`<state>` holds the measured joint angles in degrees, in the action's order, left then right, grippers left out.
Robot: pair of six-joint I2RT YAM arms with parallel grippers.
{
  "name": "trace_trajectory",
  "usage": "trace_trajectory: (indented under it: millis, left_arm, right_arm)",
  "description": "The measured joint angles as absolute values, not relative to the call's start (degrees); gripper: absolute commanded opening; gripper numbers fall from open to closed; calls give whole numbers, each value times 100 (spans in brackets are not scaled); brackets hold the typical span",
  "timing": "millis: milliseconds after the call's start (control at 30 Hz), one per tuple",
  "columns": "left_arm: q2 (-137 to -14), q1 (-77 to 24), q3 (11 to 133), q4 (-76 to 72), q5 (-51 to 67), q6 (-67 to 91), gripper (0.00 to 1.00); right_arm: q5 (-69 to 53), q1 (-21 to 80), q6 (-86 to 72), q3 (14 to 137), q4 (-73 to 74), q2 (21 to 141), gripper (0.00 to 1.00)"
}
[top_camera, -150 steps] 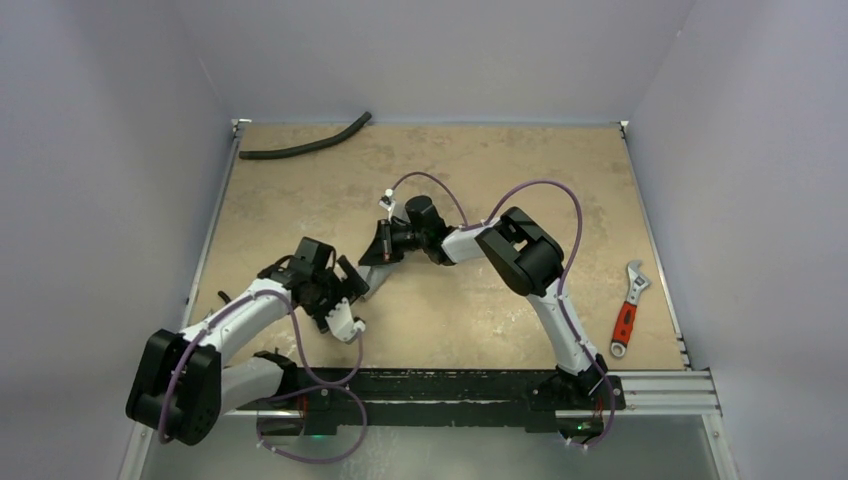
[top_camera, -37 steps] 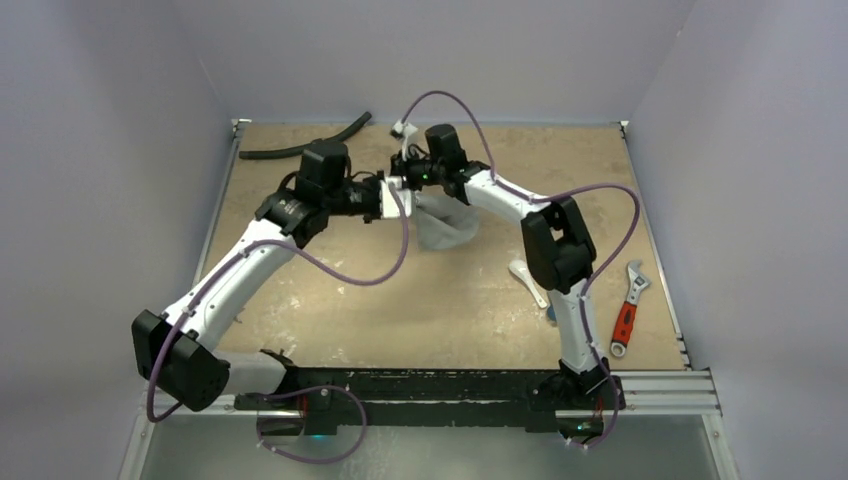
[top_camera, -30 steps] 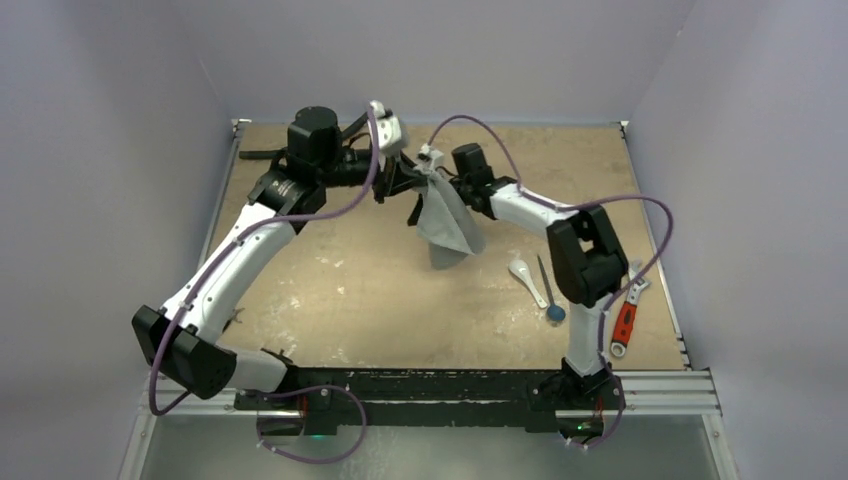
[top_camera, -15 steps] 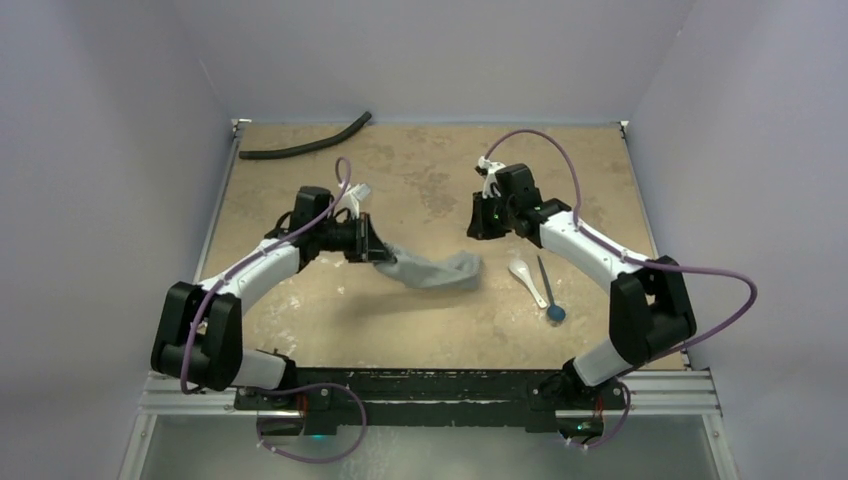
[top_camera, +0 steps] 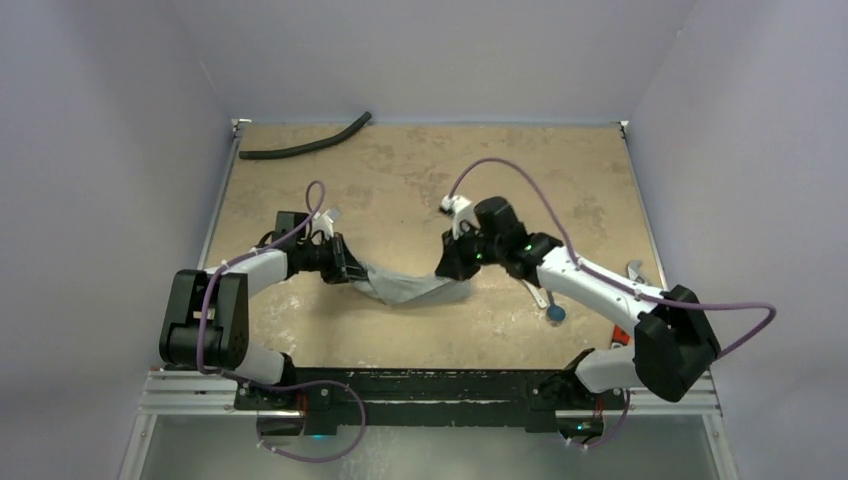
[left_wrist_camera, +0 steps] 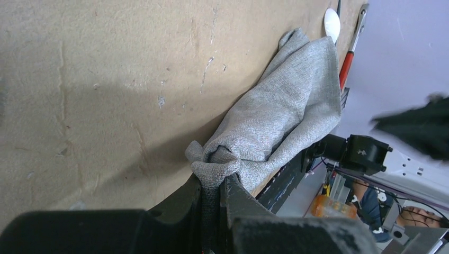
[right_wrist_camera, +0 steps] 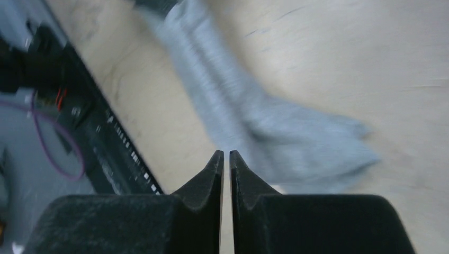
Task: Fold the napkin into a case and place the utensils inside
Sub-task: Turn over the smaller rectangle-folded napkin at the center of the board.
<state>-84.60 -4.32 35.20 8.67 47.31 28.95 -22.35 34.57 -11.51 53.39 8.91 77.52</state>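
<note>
Napkin bunched, pinched by left end effector

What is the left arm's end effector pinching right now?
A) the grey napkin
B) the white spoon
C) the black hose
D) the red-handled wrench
A: in the left wrist view, the left end effector is closed on a bunched end of the grey napkin.
</note>
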Motion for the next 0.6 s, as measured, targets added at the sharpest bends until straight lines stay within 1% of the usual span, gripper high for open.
trace_trajectory:
  millis: [133, 233, 333, 500, 600]
  left_arm:
    - [-8486, -340, 3524, 827, 4772, 2950, 0]
    - [-8486, -246, 3535, 827, 4797, 2982, 0]
    - [-8486, -193, 3535, 805, 4814, 3094, 0]
    - [-8486, -189, 3575, 746, 4845, 3238, 0]
    - [-8486, -189, 3704, 810, 4880, 3240, 0]
  right_arm:
    - [-2410, 4394, -1297, 4654, 307, 7771, 11]
    - [-2502, 4757, -1415, 4344, -154, 7874, 12]
    - [-2596, 5063, -1406, 4372, -626, 8235, 13]
    - [-2657, 5422, -1372, 4858, -1216, 9555, 13]
    - [-2596, 5472, -1339, 5022, -1409, 10036, 13]
